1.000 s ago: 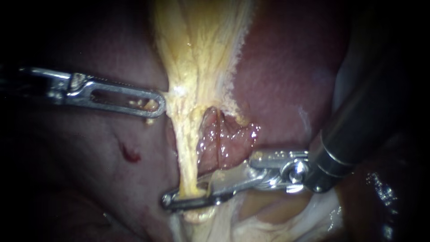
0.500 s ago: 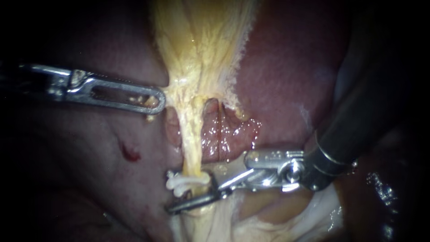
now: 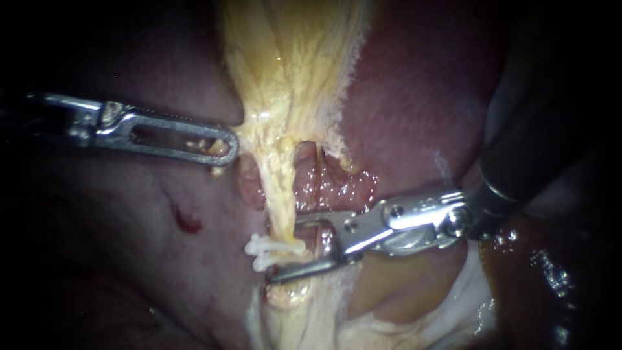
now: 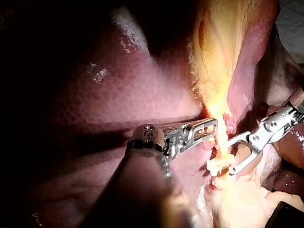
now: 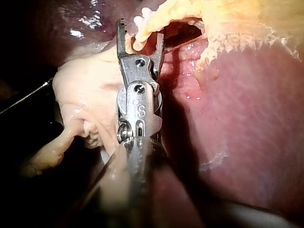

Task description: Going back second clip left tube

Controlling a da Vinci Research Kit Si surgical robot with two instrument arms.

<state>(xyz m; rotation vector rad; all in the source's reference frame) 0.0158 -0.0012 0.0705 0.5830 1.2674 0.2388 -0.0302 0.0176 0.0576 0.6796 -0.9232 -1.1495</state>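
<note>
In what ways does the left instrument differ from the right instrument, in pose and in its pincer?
The left instrument has its pincer shut on the yellow tissue; the right instrument has its pincer open, a gap showing. The left instrument lies nearly level, higher in the endoscope view; the right instrument slopes down to the tube, its pincer astride it at the white clip. Both are silvery metal.

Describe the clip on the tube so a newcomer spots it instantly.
Start at the broad yellow tissue fanning down over the liver; it narrows into a tube. The clip crosses that tube between my right instrument's open jaws: the one small white bar among soft tissue.
</note>
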